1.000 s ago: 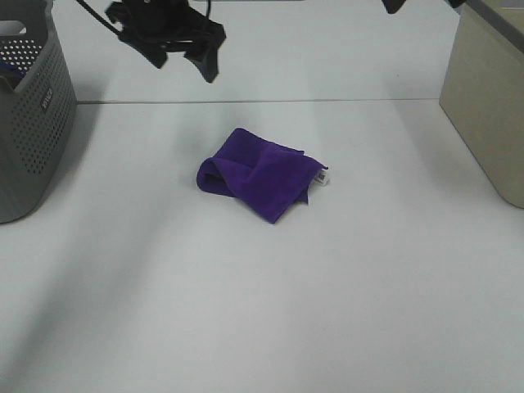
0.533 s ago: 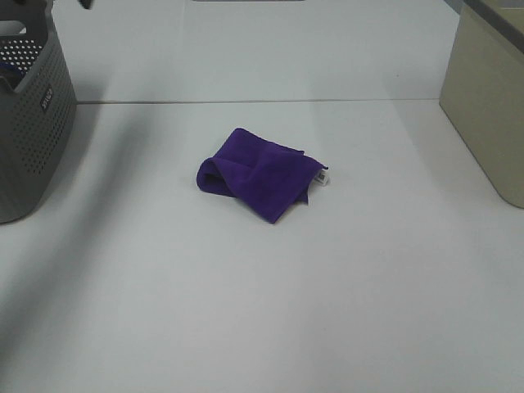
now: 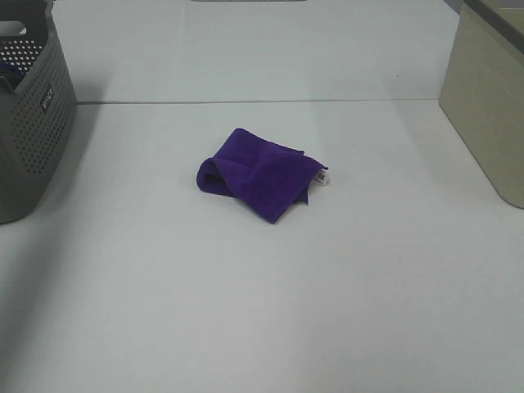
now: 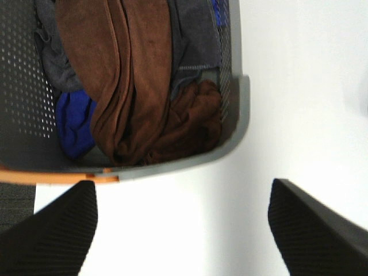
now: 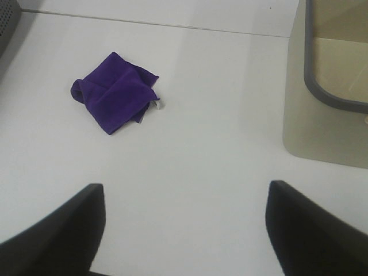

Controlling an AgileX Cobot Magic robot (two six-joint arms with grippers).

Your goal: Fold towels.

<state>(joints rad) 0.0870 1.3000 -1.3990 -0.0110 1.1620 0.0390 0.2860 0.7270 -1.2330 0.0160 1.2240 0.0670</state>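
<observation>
A deep purple towel (image 3: 260,173) lies crumpled in a loose fold in the middle of the white table, its small white care tag (image 3: 323,176) at its right edge. It also shows in the right wrist view (image 5: 115,93). No gripper shows in the exterior high view. My left gripper (image 4: 183,230) is open and empty, above the grey basket's near rim. My right gripper (image 5: 184,230) is open and empty, high above the table and well away from the towel.
A grey perforated basket (image 3: 37,123) stands at the far left; in the left wrist view its rim (image 4: 238,123) holds brown (image 4: 138,80), blue and grey cloths. A beige bin (image 3: 491,98) stands at the far right, also in the right wrist view (image 5: 328,115).
The left arm, a second ago above the table's back left, has moved out of the exterior high view to the left. The towel has not moved.
</observation>
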